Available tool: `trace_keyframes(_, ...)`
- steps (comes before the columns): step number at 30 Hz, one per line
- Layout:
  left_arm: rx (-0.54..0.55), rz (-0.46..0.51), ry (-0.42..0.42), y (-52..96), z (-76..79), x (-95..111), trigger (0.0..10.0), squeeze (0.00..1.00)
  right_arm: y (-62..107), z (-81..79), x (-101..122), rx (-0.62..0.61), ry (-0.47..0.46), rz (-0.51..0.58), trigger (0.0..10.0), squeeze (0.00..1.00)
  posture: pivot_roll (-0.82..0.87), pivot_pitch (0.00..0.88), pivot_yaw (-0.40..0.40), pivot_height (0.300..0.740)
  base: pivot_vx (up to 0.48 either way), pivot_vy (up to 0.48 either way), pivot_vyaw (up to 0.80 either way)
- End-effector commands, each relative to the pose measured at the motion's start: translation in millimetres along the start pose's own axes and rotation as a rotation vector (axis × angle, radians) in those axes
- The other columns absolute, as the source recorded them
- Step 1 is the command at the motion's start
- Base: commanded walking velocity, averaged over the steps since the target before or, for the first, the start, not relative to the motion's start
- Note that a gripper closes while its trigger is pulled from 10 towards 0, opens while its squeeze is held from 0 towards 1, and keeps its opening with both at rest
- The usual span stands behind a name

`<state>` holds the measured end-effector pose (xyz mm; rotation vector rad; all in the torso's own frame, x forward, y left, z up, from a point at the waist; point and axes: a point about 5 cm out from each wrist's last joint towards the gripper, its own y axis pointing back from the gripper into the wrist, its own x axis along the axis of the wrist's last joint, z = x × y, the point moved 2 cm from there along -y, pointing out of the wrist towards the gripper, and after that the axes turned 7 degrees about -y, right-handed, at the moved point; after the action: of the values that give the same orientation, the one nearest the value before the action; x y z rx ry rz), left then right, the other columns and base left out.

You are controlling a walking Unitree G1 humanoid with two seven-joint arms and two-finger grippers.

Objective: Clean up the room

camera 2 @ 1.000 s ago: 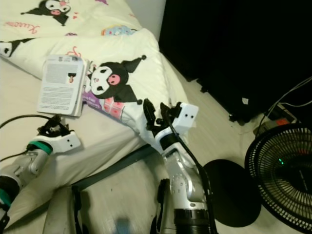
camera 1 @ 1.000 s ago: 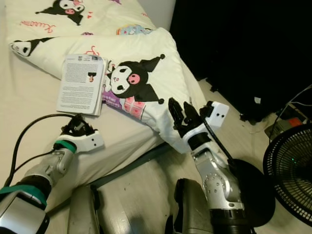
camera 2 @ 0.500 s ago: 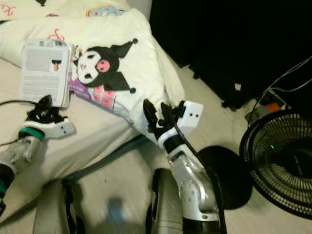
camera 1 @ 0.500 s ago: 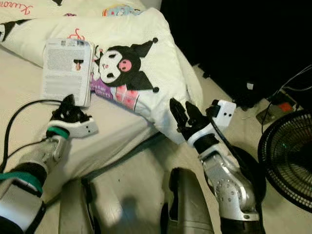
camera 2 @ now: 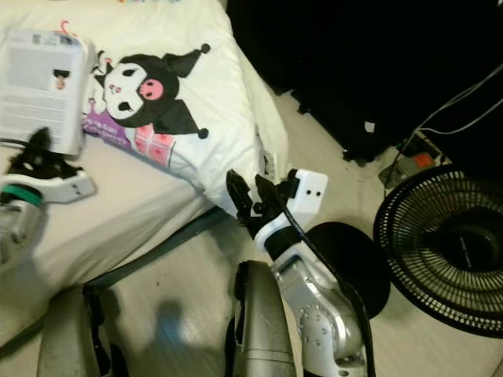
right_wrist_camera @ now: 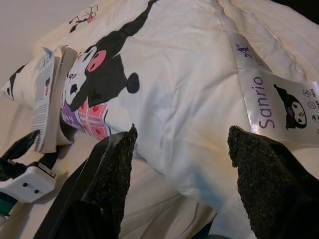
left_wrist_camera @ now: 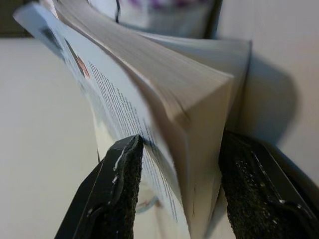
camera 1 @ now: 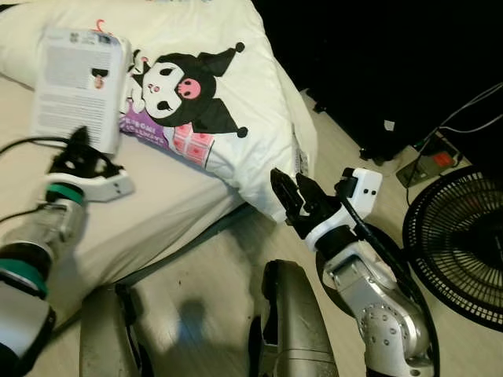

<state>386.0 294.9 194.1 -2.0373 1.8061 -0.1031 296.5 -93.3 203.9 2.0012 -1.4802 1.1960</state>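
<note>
- A thick paperback book (left_wrist_camera: 164,124) is seen close up, its corner set between the 2 black fingers (left_wrist_camera: 119,199) of the left gripper (left_wrist_camera: 184,194).
- Printed text is visible on its cover.

1. Label (right_wrist_camera: 284,107) on the duvet (right_wrist_camera: 199,74): the word "Sanrio" reads clearly, purple on white, beside a small cartoon figure.
2. Same label: smaller marks at its edges, illegible.
3. Book (camera 1: 77,85) back cover: block of printed text, too small to read.
</note>
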Motion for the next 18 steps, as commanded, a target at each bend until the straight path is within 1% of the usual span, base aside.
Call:
trace_keyframes(1, -0.02, -0.03, -0.016, 2.5, 1.5, -11, 0.0, 0.0, 2.1, 3.9, -4, -0.02, -0.01, -0.019, 10.0, 0.0, -0.16, 0.343, -0.139, 0.465, 0.0, 0.0, 0.0)
trace_keyframes(2, -0.014, -0.033, -0.023, 1.6, -0.8, -15, 0.0, 0.0, 0.9, 3.6, -4, -0.017, -0.013, -0.021, 10.0, 0.0, -0.16, 0.343, -0.139, 0.465, 0.0, 0.0, 0.0)
trace_keyframes(6, 0.012, -0.018, -0.035, 0.8, -5.1, -17, 0.0, 0.0, -2.9, 1.5, -7, -0.007, -0.024, -0.026, 10.0, 0.0, -0.13, 0.331, -0.129, 0.465, 0.0, 0.0, 0.0)
trace_keyframes(7, 0.045, 0.001, -0.026, 1.5, -7.8, -17, 0.0, 0.0, -7.1, -0.8, -10, 0.003, -0.039, -0.026, 10.0, 0.0, -0.09, 0.319, -0.117, 0.465, 0.0, 0.0, 0.0)
trace_keyframes(10, 0.068, 0.005, -0.015, 1.8, -9.8, -17, 0.0, 0.0, -9.2, -2.0, -12, 0.008, -0.047, -0.025, 10.0, 0.0, -0.07, 0.307, -0.106, 0.465, 0.0, 0.0, 0.0)
trace_keyframes(13, 0.144, 0.014, 0.025, 1.3, -19.5, -21, 0.0, 0.0, -16.4, -8.2, -18, 0.033, -0.072, -0.024, 10.0, 0.0, -0.02, 0.279, -0.093, 0.465, 0.0, 0.0, 0.0)
trace_keyframes(14, 0.144, 0.014, 0.025, 1.3, -19.5, -21, 0.0, 0.0, -16.4, -8.2, -18, 0.033, -0.072, -0.024, 10.0, 0.0, -0.02, 0.279, -0.093, 0.465, 0.0, 0.0, 0.0)
trace_keyframes(15, 0.163, 0.021, 0.037, 0.4, -23.3, -22, 0.0, 0.0, -19.0, -10.3, -19, 0.043, -0.079, -0.025, 10.0, 0.0, 0.0, 0.27, -0.089, 0.465, 0.0, 0.0, 0.0)
trace_keyframes(16, 0.163, 0.021, 0.037, 0.4, -23.3, -22, 0.0, 0.0, -19.0, -10.3, -19, 0.043, -0.079, -0.025, 10.0, 0.0, 0.0, 0.27, -0.089, 0.465, 0.0, 0.0, 0.0)
trace_keyframes(17, 0.179, 0.036, 0.045, -1.6, -28.0, -22, 0.0, 0.0, -22.3, -12.5, -21, 0.054, -0.085, -0.024, 10.0, 0.0, 0.02, 0.26, -0.083, 0.465, 0.0, 0.0, 0.0)
trace_keyframes(18, 0.179, 0.036, 0.045, -1.6, -28.0, -22, 0.0, 0.0, -22.3, -12.5, -21, 0.054, -0.085, -0.024, 10.0, 0.0, 0.02, 0.26, -0.083, 0.465, 0.0, 0.0, 0.0)
